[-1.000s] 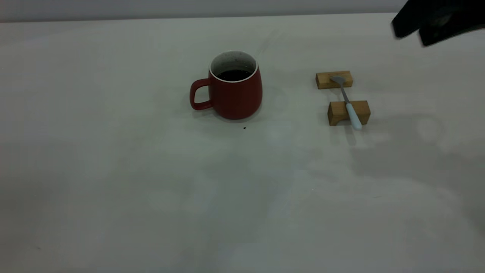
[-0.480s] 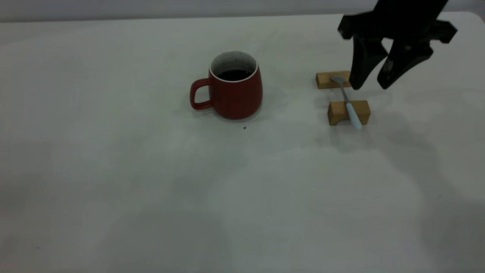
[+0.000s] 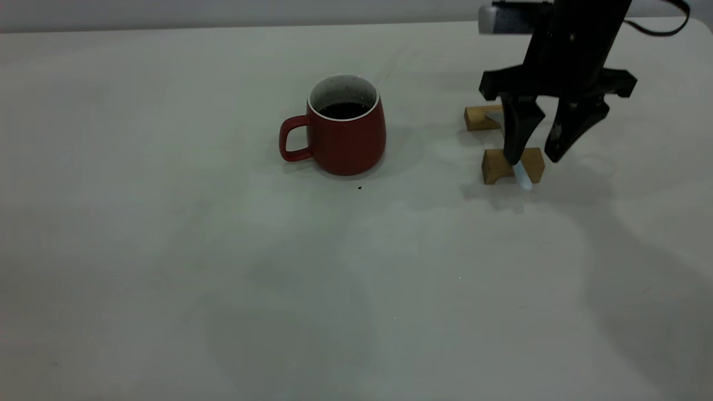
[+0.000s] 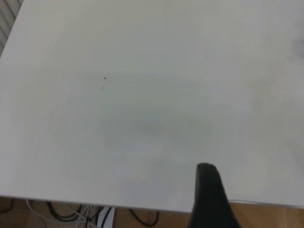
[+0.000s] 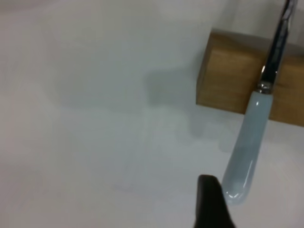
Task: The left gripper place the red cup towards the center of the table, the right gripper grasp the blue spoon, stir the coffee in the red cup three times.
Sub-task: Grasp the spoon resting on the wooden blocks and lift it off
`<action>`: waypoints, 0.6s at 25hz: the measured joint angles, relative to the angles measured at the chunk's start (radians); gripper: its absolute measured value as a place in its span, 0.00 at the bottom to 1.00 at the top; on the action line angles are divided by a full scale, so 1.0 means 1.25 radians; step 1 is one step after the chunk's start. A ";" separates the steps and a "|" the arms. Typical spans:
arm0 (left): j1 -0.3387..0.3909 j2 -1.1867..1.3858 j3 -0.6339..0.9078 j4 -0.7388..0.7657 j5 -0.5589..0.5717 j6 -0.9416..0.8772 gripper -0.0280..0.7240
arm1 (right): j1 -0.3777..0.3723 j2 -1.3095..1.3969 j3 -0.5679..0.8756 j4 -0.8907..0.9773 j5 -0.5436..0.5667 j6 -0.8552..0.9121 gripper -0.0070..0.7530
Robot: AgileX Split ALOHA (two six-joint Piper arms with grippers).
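The red cup (image 3: pixel 345 139) stands upright near the middle of the table (image 3: pixel 167 250), handle to the left, with dark coffee (image 3: pixel 342 109) inside. The blue spoon (image 3: pixel 522 178) lies across two wooden blocks to the cup's right. Its pale handle (image 5: pixel 247 152) juts past the nearer block. My right gripper (image 3: pixel 536 157) hangs open over that nearer block, fingers pointing down. One finger (image 5: pixel 209 204) is right beside the handle's end, the other on the handle's far side. A finger hides part of the spoon's bowl and stem. Of my left gripper only one finger (image 4: pixel 209 197) shows, over bare table near its edge, holding nothing.
The far wooden block (image 3: pixel 482 118) and the near one (image 3: pixel 496 165) carry the spoon. A tiny black speck (image 3: pixel 359 188) lies just in front of the cup. Cables (image 4: pixel 71 213) hang below the table edge in the left wrist view.
My right gripper has come in from the upper right corner and dropped down to the spoon's handle, staying open. The cup and spoon have not moved.
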 joint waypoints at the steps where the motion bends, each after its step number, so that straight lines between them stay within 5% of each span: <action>1: 0.000 0.000 0.000 0.000 0.000 0.000 0.77 | 0.000 0.004 0.000 -0.001 0.002 0.000 0.73; 15: 0.000 0.000 0.000 0.000 0.000 0.000 0.77 | 0.000 0.021 -0.001 0.047 -0.030 0.000 0.77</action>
